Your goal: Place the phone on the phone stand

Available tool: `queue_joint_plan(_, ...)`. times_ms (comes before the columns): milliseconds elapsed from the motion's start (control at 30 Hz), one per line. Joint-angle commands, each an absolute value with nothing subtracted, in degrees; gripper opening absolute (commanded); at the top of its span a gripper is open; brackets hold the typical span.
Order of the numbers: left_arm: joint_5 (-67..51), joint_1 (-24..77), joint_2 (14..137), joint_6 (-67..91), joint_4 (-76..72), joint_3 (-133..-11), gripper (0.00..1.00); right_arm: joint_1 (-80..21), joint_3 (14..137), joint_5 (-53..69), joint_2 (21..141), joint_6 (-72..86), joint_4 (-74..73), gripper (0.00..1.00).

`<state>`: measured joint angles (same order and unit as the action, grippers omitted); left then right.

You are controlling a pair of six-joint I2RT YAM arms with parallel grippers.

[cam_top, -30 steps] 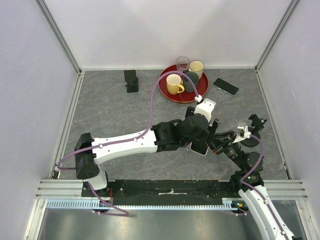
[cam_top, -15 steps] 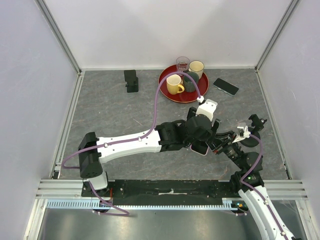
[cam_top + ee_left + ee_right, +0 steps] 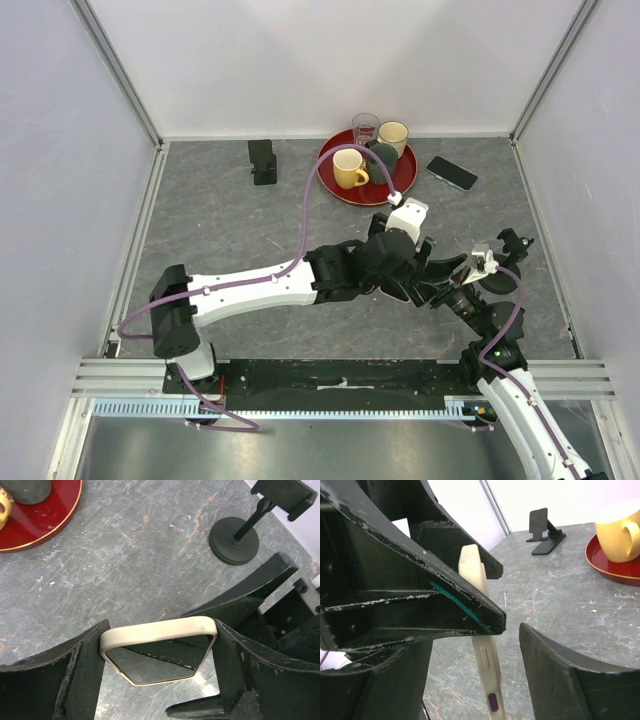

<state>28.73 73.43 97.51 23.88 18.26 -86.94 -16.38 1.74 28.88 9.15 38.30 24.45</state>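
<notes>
The phone point(image 3: 159, 636), in a cream case with a dark screen, is held on edge above the table. My left gripper point(image 3: 160, 647) is shut on it across its width, one finger point(image 3: 82, 665) on each long side. My right gripper point(image 3: 480, 677) stands open around the phone's lower end point(image 3: 485, 665), with a gap on both sides. In the top view both grippers meet right of centre, left point(image 3: 403, 278) and right point(image 3: 427, 285), and the phone is partly hidden there. A round-based black phone stand point(image 3: 234, 541) stands just to the right point(image 3: 507, 262). A folding black stand point(image 3: 262, 160) sits far left.
A red tray point(image 3: 340, 188) with a yellow mug point(image 3: 349, 168), a dark mug, a cream mug and a glass stands at the back. A second dark phone point(image 3: 452, 172) lies to its right. Aluminium rails edge the table.
My right gripper has opened and let go of the phone. The left gripper keeps its hold on it and has shifted slightly, so less of the phone shows in the top view.
</notes>
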Motion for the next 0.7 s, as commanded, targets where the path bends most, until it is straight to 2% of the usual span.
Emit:
queue_joint_plan(0,30.85,72.34,91.06,19.43,14.50,-84.56,0.02,-16.61,-5.36,29.18,9.84,39.20,31.73,0.81)
queue_joint_plan(100,30.24,69.53,87.72,18.28,14.41,-82.10,0.02,-16.44,-5.45,29.09,9.49,39.20,31.55,0.88)
queue_joint_plan(400,23.56,49.06,77.79,17.14,10.99,-73.39,0.02,-16.52,-4.92,26.19,7.91,37.88,26.37,0.91)
queue_joint_plan(600,28.30,35.62,78.92,11.42,1.14,-72.07,0.02,-16.61,-4.75,25.49,8.79,37.53,25.75,0.91)
queue_joint_plan(667,23.33,28.68,81.55,14.31,2.19,-75.92,0.02,-16.52,-4.75,25.49,9.05,37.44,25.58,0.91)
